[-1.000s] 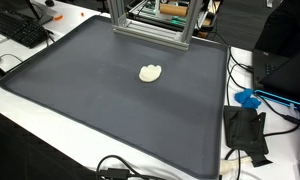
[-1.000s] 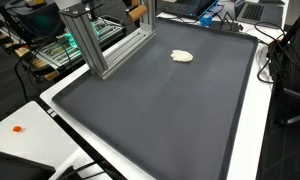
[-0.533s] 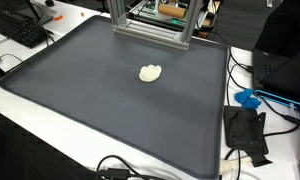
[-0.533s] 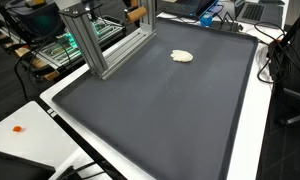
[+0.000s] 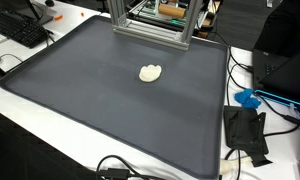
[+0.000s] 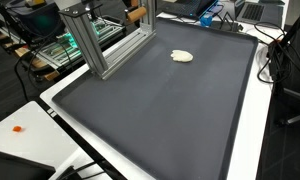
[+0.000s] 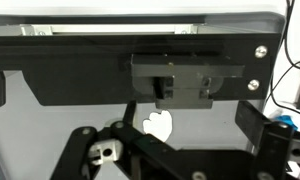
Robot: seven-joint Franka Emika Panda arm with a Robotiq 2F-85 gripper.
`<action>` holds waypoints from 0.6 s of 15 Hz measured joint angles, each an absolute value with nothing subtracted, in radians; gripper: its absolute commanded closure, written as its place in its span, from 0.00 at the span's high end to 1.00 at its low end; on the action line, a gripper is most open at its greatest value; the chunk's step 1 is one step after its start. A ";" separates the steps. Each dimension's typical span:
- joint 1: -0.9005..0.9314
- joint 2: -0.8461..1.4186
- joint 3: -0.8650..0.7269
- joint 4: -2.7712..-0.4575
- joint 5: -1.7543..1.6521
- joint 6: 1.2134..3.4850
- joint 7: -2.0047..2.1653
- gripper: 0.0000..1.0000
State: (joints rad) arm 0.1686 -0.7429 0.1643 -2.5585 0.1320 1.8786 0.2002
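Fingers: black fingers (image 7: 80, 150) spread wide apart, gripping nothing.
Lump: small cream doughy lump (image 7: 158, 125) lies below, between them.
Mat: dark grey mat (image 5: 90, 90) carries it, covering the white desk (image 5: 20, 100).

One pale lump (image 5: 150, 72), picture centre. One dark mat (image 5: 70, 95). One keyboard (image 5: 20, 28), upper left. One blue object (image 5: 248, 98), right. One aluminium stand (image 5: 150, 25), top.

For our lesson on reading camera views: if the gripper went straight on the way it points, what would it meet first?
Probably the white lump on the dark mat, lying ahead of the gripper in the wrist view. Depth is unclear, so it might touch bare mat beside it instead.
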 measured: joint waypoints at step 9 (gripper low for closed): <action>0.107 -0.576 0.192 -2.377 0.116 1.945 0.243 1.00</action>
State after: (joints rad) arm 0.1069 -0.5759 0.1917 -2.3774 0.1159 1.9450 0.2426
